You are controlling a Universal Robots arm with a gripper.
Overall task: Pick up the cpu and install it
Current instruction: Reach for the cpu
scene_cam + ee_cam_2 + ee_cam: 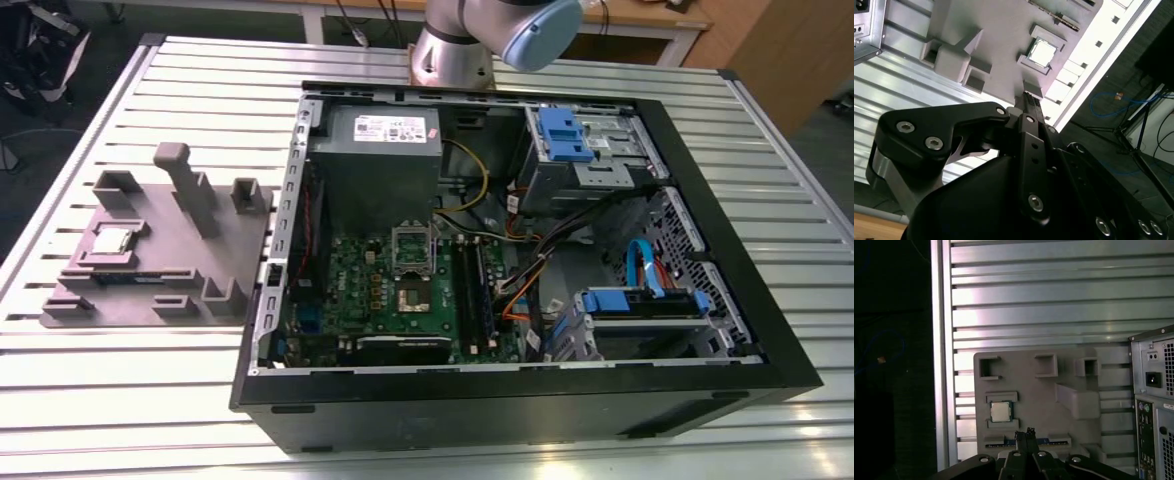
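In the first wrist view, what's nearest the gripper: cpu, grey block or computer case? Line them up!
1. cpu, in its tray pocket, by the gripper.
2. grey block, farther along the tray.
3. computer case, off the tray.

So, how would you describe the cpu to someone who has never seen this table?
Start at the open computer case on the slatted table; the grey holder tray lies on the exterior view's left of it. The cpu sits in a shallow square recess on that tray's side away from the case. It is the only shiny silver square there; the tray's posts are dull grey.
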